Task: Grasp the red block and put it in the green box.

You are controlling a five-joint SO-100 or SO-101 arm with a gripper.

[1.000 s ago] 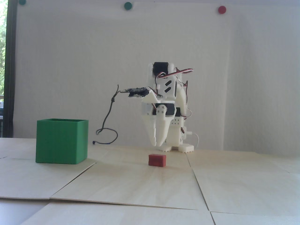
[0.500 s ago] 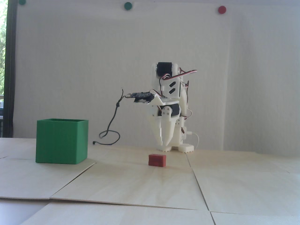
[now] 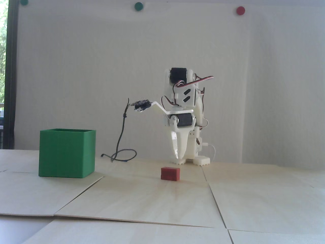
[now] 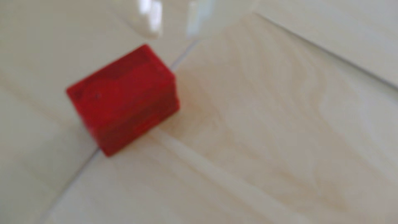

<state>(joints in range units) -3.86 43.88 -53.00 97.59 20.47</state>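
Note:
The red block (image 3: 170, 173) lies on the pale wooden table, alone and untouched. My white gripper (image 3: 179, 156) hangs point-down just behind and above it, slightly to the right in the fixed view. Its fingers look shut, tips close together, with nothing between them. In the blurred wrist view the red block (image 4: 122, 99) fills the left centre, and my gripper (image 4: 172, 30) shows only as two pale fingertips (image 4: 150, 28) at the top edge, beyond the block. The green box (image 3: 66, 153) stands far to the left, open top up, out of the wrist view.
A dark cable (image 3: 122, 150) droops from the wrist camera to the table between box and arm. The arm's base (image 3: 200, 160) sits behind the block. Seams (image 3: 213, 198) run between the plywood sheets. Coloured dots (image 3: 240, 10) are on the back wall.
The gripper has shifted a little right and turned about its axis, so its fingers now overlap edge-on. The camera bracket swung round and the cable loop slid right. Block and box are unmoved.

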